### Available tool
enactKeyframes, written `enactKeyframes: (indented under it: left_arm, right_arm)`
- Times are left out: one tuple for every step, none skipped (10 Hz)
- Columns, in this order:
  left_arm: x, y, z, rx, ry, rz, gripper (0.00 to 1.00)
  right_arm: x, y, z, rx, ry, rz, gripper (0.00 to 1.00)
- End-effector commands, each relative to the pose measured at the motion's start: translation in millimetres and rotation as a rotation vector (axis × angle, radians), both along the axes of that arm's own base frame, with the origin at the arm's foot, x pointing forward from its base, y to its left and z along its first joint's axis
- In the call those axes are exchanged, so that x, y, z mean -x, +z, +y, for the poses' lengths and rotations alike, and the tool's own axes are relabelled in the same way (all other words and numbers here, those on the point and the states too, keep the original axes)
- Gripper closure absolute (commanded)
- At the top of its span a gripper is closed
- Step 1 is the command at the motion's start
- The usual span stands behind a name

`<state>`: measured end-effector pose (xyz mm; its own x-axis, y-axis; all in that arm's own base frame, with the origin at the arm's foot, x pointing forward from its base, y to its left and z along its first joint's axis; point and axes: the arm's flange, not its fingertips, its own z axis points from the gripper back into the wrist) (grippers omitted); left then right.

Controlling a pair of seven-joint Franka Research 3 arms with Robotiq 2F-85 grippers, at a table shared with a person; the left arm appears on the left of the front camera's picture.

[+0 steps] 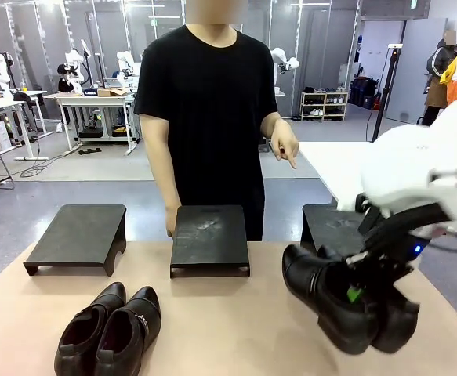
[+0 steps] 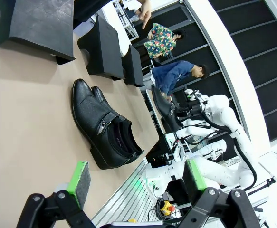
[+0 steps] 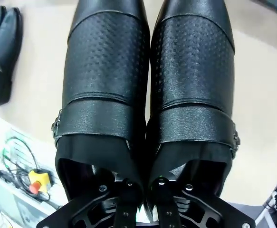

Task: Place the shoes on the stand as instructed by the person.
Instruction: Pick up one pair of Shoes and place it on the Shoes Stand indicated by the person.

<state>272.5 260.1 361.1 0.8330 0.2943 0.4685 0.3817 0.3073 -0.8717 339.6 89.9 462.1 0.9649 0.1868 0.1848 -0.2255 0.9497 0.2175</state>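
Stands (image 1: pixel 77 227) number 3; shoes (image 1: pixel 110 329) 2 pairs, 1 gripped by right tool (image 1: pixel 356 292).

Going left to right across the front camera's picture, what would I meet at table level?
black shoe pair standing on the table → middle black stand → second black shoe pair, lifted by the right gripper

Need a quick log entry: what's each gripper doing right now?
Left gripper: open, empty.
Right gripper: shut on a pair of shoes.
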Motion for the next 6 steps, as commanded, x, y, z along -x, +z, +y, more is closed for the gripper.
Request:
enactKeyframes:
  left_arm:
    - [1, 1, 1, 0.001, 0.0, -0.005, 0.0]
    - [1, 1, 1, 0.001, 0.0, -0.005, 0.0]
    - [1, 1, 1, 0.001, 0.0, -0.005, 0.0]
    - [1, 1, 1, 0.001, 0.0, -0.005, 0.0]
    - [1, 1, 1, 0.001, 0.0, -0.005, 0.0]
    - [1, 1, 1, 0.001, 0.0, -0.005, 0.0]
  right_arm:
    - [-4, 47, 6, -0.024, -0.013, -0.053, 0.92]
    - [-12, 67, 4, -0.022, -0.027, -0.102, 0.92]
    - [-22, 88, 3, 0.0, -0.045, -0.143, 0.92]
    - [-39, 108, 2, 0.017, -0.102, -0.196, 0.92]
    - [-56, 120, 2, 0.037, -0.15, -0.237, 0.92]
    - [-73, 127, -1, 0.028, -0.173, -0.242, 0.92]
